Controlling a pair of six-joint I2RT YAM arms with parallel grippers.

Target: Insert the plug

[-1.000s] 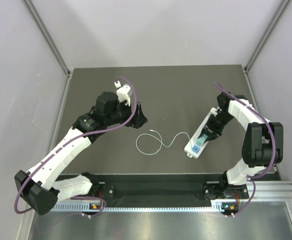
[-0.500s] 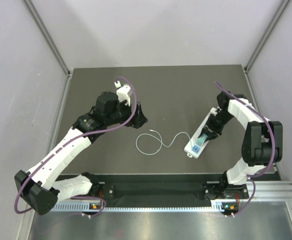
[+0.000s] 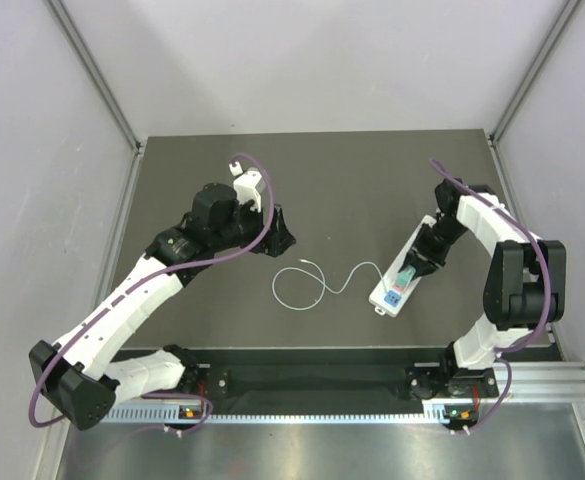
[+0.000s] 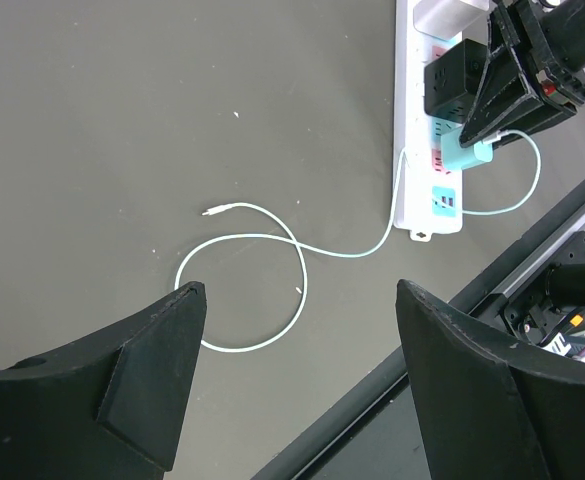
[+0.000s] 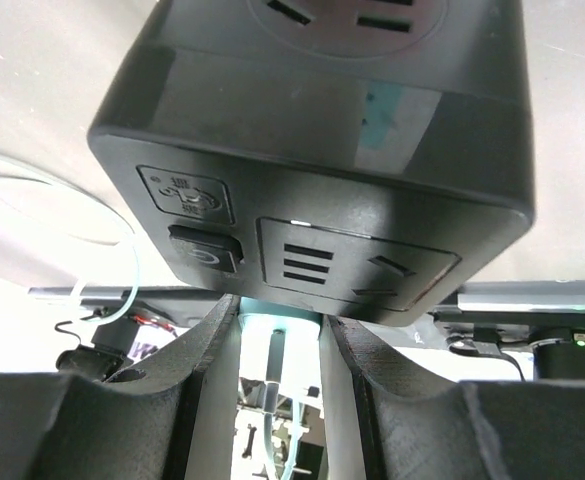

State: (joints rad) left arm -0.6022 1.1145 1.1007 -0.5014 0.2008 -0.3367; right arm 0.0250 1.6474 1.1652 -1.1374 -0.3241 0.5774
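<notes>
Teal plug (image 4: 469, 156) shifted slightly along power strip (image 4: 409, 200), pinched between right jaws; left jaws wide.

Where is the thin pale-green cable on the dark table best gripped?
At the small connector on the free end of the thin pale-green cable, coming straight down with one jaw either side. That tip lies flat on the dark table, clear of the cable's loop and away from the white power strip, so the open left gripper could likely straddle it.
</notes>
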